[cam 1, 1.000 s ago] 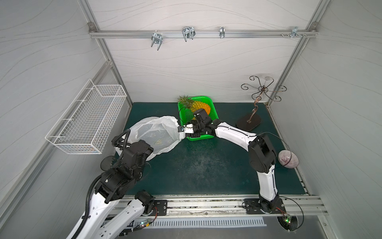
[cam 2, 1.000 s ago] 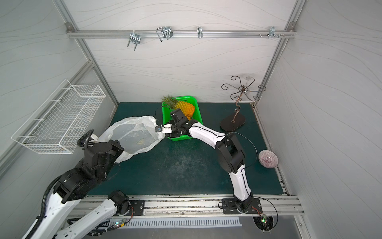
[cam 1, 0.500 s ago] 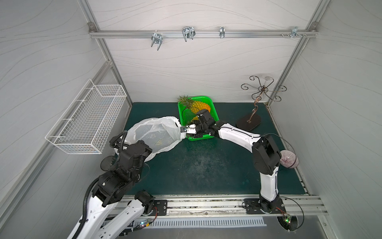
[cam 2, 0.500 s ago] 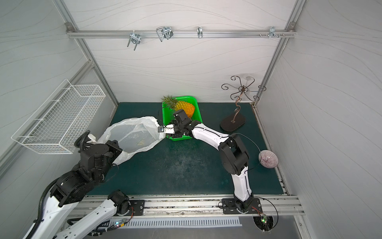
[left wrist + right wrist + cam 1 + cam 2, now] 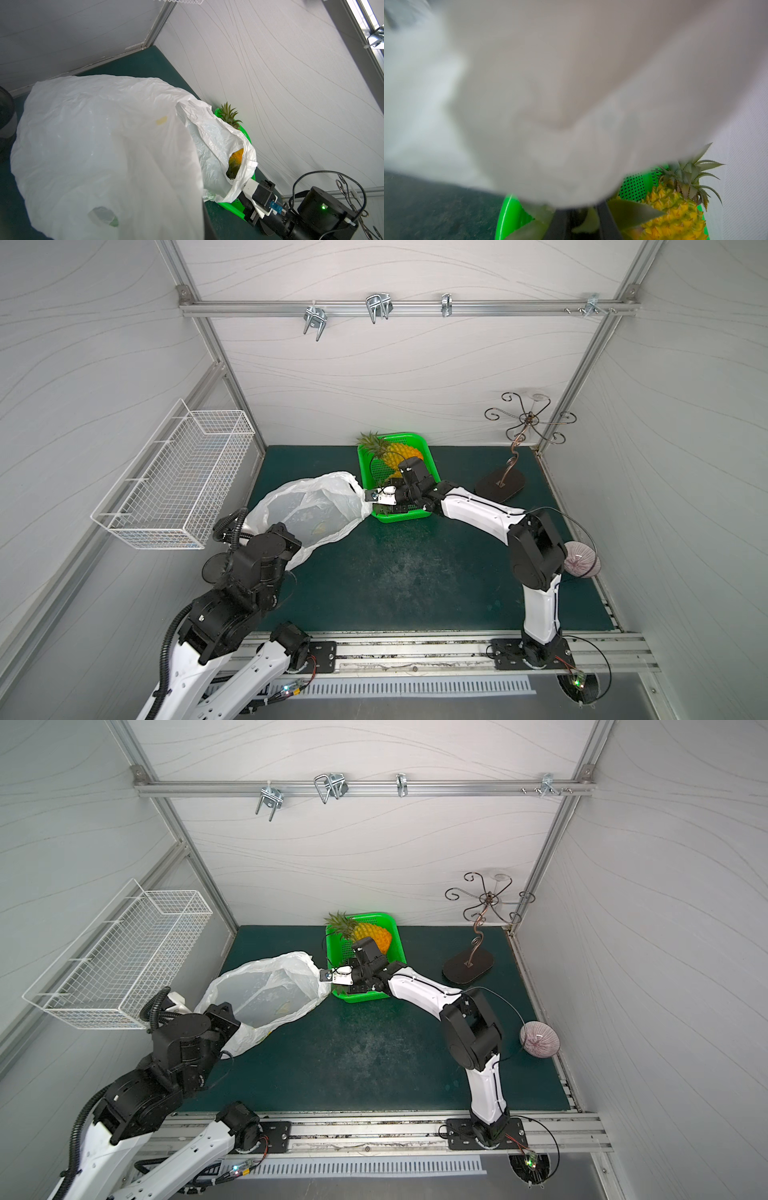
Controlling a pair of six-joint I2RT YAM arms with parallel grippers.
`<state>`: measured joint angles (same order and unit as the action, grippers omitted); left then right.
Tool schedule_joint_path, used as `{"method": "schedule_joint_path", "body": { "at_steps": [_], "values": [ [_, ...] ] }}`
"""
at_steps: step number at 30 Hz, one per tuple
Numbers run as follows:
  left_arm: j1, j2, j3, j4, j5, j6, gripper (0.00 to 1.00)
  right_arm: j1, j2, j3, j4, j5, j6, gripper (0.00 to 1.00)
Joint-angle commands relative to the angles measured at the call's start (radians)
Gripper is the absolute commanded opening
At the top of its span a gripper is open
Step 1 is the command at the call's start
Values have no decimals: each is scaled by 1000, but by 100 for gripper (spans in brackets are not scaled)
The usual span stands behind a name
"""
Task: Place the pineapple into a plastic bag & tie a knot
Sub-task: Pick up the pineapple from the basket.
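1. Fruit: the pineapple (image 5: 401, 450) lies on its side in the green tray (image 5: 431, 460) at the back of the mat; it is not yet bagged.
2. Bag: the plastic bag (image 5: 307, 510) lies on the mat just beside the tray, on the left arm's side; its mouth is spread wide; no fruit shows inside in both top views.
3. Near end: the left gripper (image 5: 230, 1020) sits at the bag's near edge; its jaws are hidden by the wrist and the film; it is closed, and I judge it to be pinching the edge, since the film rises taut toward it in the left wrist view.
4. Far end: the right gripper (image 5: 371, 497) is at the bag's rim over the tray's front corner; film blurs the right wrist lens; I cannot tell whether its jaws are clamped on anything, or on what.
5. Progress, judged: early; the bag is nearly opened; loading is just beginning.
6. Left to do: lift the fruit, put it in the bag, gather the handles, tie them; there is no knot yet.
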<state>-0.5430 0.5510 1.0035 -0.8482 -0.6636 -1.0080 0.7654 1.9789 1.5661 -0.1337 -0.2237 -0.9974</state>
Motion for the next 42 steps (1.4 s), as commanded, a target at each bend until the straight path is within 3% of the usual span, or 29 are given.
{"method": "schedule_joint_path", "body": {
  "at_steps": [1, 11, 17, 33, 42],
  "values": [
    [2, -5, 48, 83, -32, 44, 0, -43, -39, 10, -11, -14, 80, 0],
    [2, 15, 18, 83, 3, 22, 0, -131, -147, 31, 129, -150, 431, 0],
    [3, 49, -8, 61, 112, -27, 0, -146, -220, 58, 162, -183, 514, 0],
    [3, 62, 12, 8, 193, -55, 0, -148, -417, 149, 237, -244, 704, 0],
    [3, 41, 14, -34, 229, -74, 0, -23, -528, 171, 231, -337, 793, 0]
  ]
}}
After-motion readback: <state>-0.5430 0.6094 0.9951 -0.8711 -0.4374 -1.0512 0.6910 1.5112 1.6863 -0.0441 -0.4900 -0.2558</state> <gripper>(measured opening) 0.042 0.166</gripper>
